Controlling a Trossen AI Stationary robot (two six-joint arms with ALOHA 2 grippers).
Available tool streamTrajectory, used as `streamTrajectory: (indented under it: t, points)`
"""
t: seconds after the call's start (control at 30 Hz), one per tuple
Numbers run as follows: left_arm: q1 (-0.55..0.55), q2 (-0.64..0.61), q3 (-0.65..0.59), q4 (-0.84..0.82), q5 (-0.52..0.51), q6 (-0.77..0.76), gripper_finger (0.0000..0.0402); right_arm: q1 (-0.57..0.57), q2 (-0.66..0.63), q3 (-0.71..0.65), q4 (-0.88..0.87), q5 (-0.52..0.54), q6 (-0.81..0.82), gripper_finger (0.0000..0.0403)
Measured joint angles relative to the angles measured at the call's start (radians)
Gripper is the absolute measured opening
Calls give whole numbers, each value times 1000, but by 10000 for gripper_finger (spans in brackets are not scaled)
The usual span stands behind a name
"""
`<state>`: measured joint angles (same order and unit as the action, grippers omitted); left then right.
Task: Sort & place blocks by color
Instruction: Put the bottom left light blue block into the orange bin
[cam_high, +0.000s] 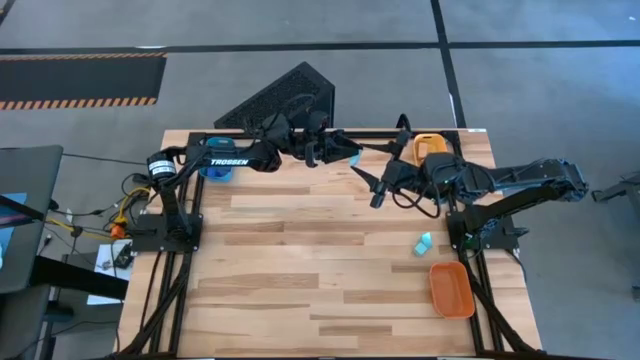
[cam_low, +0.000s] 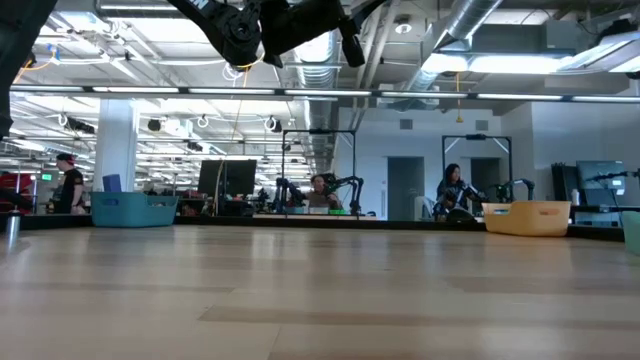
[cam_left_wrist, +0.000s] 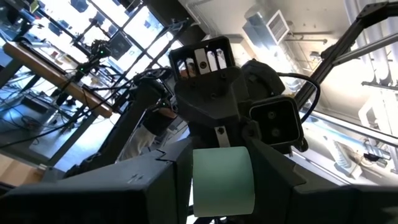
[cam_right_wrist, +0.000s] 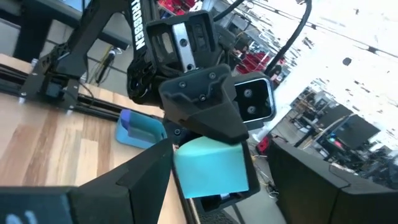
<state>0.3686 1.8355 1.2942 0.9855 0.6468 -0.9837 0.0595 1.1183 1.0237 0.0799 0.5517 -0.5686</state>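
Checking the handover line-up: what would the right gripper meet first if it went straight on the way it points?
Most likely the light cyan block that the left gripper holds facing the right gripper; exact gap unclear.

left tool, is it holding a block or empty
Holding one. The left wrist view shows a light cyan block clamped in the left tool, and the right wrist view shows that cyan block in it, raised above the table.

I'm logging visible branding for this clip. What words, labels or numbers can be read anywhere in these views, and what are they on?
"TROSSEN" in white letters on the left arm, in the high view.
"TROSSEN" again, running lengthwise and cut off at the picture's top, on the same arm in the right wrist view.
Signs in the room behind the table in the low view: too small to read.
The trays and blocks show no text.
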Motion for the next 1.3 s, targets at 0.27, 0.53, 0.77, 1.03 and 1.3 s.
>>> streamTrajectory:
  t: [0.27, 0.53, 0.77, 1.03, 1.3]
  points:
    - [-3, -1, 0, 0, -12, -5, 107, -30, 0, 0, 2, -42, 30, 285]
    - [-10, -1, 0, 0, -6, -1, 107, -68, 0, 0, -8, -112, 74, 285]
    - [-15, -1, 1, 0, -7, 4, 109, -68, 0, 0, -23, -114, 74, 252]
    - [-15, -1, 1, -5, -52, 12, 112, -68, -1, 0, -31, -106, 56, 159]
    - [-15, -2, 1, 2, -53, 6, 110, -68, 0, 0, -27, -106, 114, 174]
